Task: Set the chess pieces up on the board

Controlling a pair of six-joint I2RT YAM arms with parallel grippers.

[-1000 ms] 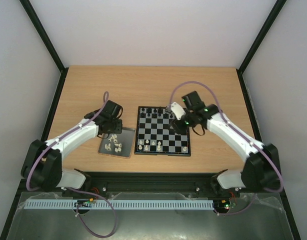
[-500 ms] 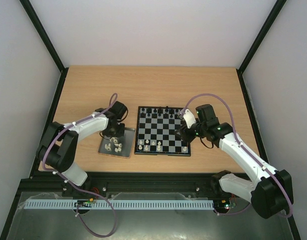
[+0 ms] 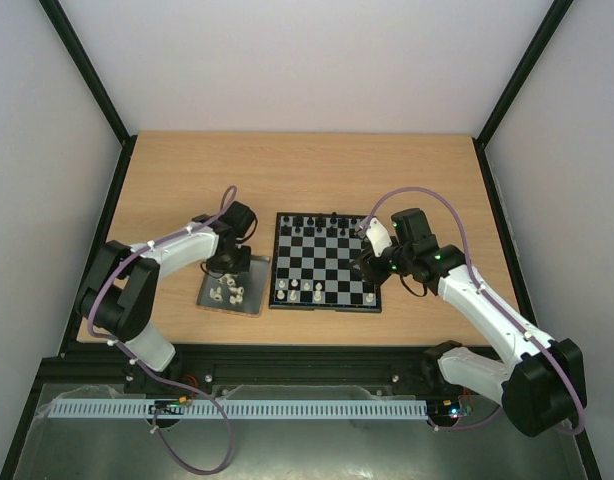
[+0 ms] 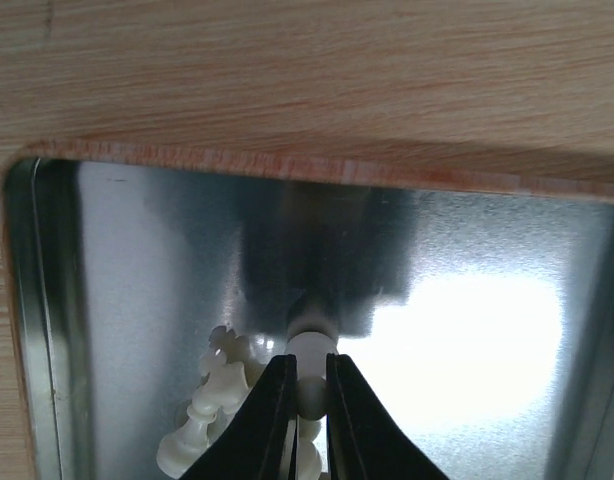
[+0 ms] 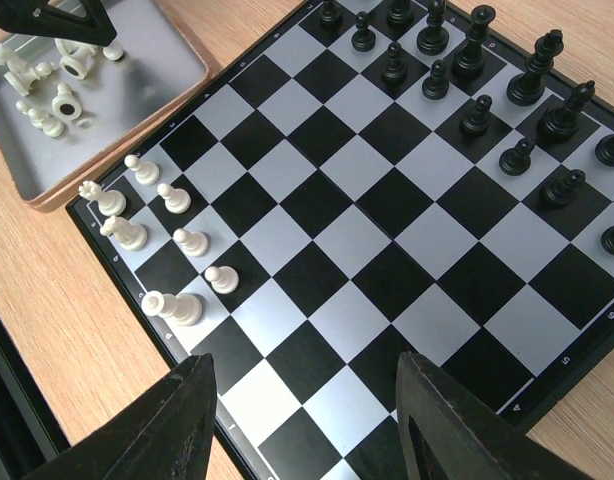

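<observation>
The board [image 3: 332, 265] lies mid-table, and it also fills the right wrist view [image 5: 387, 200]. Several white chess pieces [image 5: 190, 240] stand along its near left squares [image 3: 305, 287]. One more white piece [image 3: 369, 297] stands at its near right corner. Loose white pieces [image 3: 227, 293] lie in the grey tray [image 3: 249, 268]. My left gripper [image 4: 309, 365] is over the tray's far end [image 3: 230, 262]. It is shut on a white pawn-like piece [image 4: 311, 350]. My right gripper [image 5: 305, 360] is open and empty above the board's right side [image 3: 369, 262].
Black pieces [image 3: 317, 222] fill the board's far two rows [image 5: 467, 80]. The tan-edged tray [image 5: 137, 90] sits just left of the board, close to its rim. Black frame posts stand at the table's back corners.
Over the last second my right gripper drew back from the board's far right part to its right edge. My left arm's elbow swung in and its gripper stayed over the tray.
</observation>
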